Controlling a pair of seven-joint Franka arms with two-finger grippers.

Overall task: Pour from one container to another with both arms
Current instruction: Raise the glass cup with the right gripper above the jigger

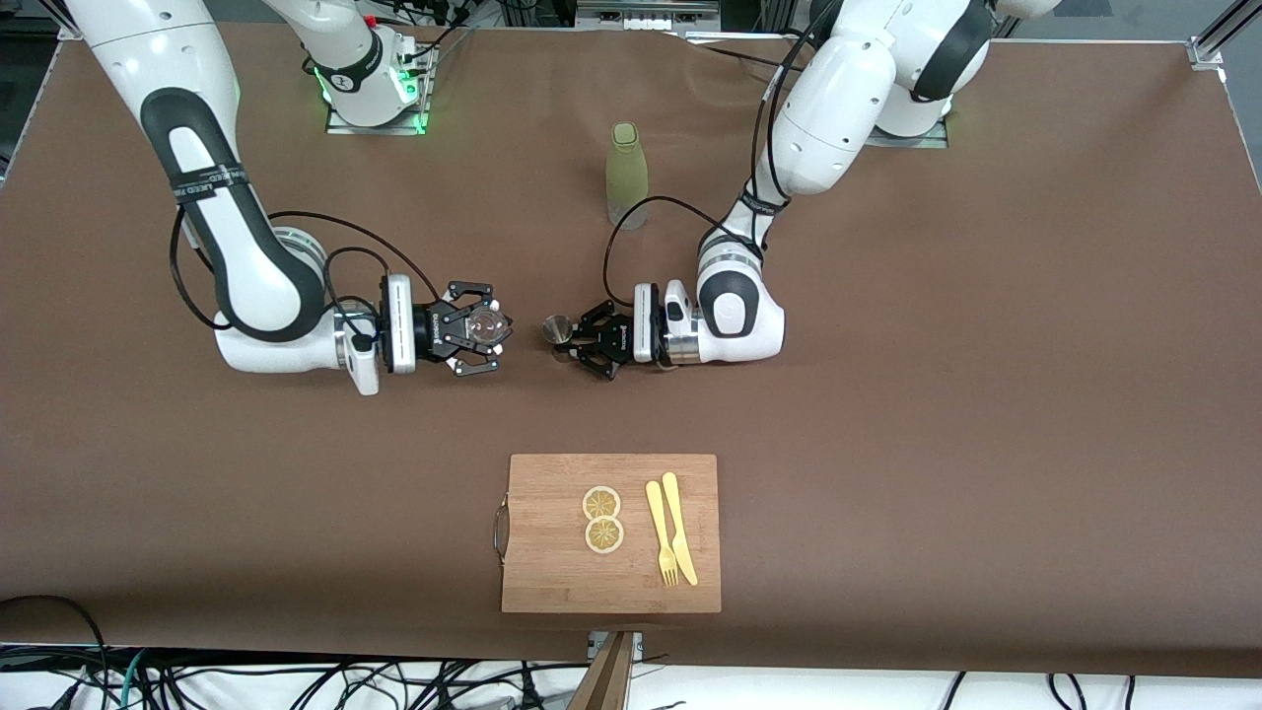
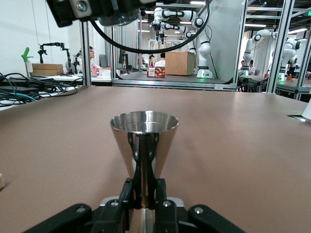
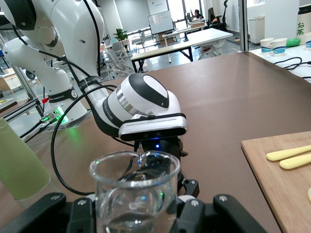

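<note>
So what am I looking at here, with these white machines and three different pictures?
Two white robot arms work at a brown table. One picture looks down from across the table; the others come from cameras on each wrist. The left gripper is shut on a small silvery metal jigger. The right gripper is shut on a tiny clear glass cup. Between the bases stands a tall olive-green bottle. Nearer the front camera, a wooden cutting board holds two lemon slices, a yellow fork and knife.
</note>
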